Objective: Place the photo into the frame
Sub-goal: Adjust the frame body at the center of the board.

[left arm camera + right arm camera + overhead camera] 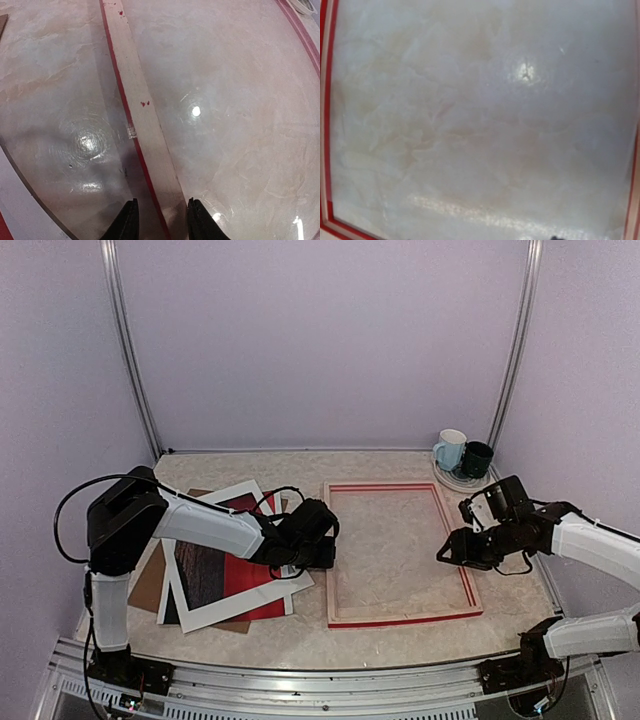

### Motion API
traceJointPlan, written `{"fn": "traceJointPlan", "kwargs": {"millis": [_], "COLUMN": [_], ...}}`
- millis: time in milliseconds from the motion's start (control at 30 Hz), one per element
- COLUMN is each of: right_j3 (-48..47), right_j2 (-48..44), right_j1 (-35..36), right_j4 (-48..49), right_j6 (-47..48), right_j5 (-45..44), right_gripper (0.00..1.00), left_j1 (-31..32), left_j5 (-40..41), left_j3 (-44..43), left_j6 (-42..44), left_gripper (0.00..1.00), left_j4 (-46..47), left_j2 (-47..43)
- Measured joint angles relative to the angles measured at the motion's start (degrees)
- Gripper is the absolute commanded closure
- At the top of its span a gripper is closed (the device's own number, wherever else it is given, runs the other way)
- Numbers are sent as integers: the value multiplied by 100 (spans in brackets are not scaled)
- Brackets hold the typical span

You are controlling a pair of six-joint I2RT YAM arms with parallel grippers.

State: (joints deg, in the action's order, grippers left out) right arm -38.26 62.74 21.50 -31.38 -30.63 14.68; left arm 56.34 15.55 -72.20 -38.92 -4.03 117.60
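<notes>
From above, we are seeing the frame (404,618) lying flat mid-table and the red-sunset photo (205,575) left of it, behind a white mat (228,492). The right gripper (452,550) is parted.

On the left wrist, the left gripper (162,222) is straddling the frame's pale rail, fingers parted.

The right wrist is showing only frame and tabletop (480,125).

We are judging the photo light and bendy, so pinching an edge looks best.

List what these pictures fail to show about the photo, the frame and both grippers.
- Photo: in the top view, the left arm and the white mat hide its full outline.
- Left gripper: in the left wrist view, it straddles a rail of the frame. The bottom edge cuts the fingers off, so contact is unclear.
- Right gripper: its fingers barely enter the right wrist view, and it is too small and dark in the top view to tell how far it is open.
</notes>
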Motion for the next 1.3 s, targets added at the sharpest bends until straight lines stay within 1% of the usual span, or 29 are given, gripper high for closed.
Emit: {"fn": "traceJointPlan", "kwargs": {"millis": [200,300,500,833,933,1133,1300], "right_j3": [85,170,452,772,831,848,892], "right_j2": [0,0,39,321,387,424,490], "right_j1": [0,0,0,0,0,0,0], "right_j4": [105,232,568,1508,1779,2059,2087], "right_j6": [83,105,61,-291,-428,-610,-636], "right_j5": [232,391,767,1495,1705,1906,1899], "right_gripper": [30,27,26,25,25,27,33], "left_j1": [-7,-35,-177,-376,-393,-420,-417], "left_j5": [52,83,129,125,120,70,-24], "left_j3": [-7,-7,120,332,472,656,708], "left_j6": [2,20,46,184,234,319,363], "left_gripper": [73,73,73,74,71,61,53], "left_j4": [-11,-13,-33,-9,74,122,164], "left_j2": [0,0,-103,-258,-341,-476,-577]}}
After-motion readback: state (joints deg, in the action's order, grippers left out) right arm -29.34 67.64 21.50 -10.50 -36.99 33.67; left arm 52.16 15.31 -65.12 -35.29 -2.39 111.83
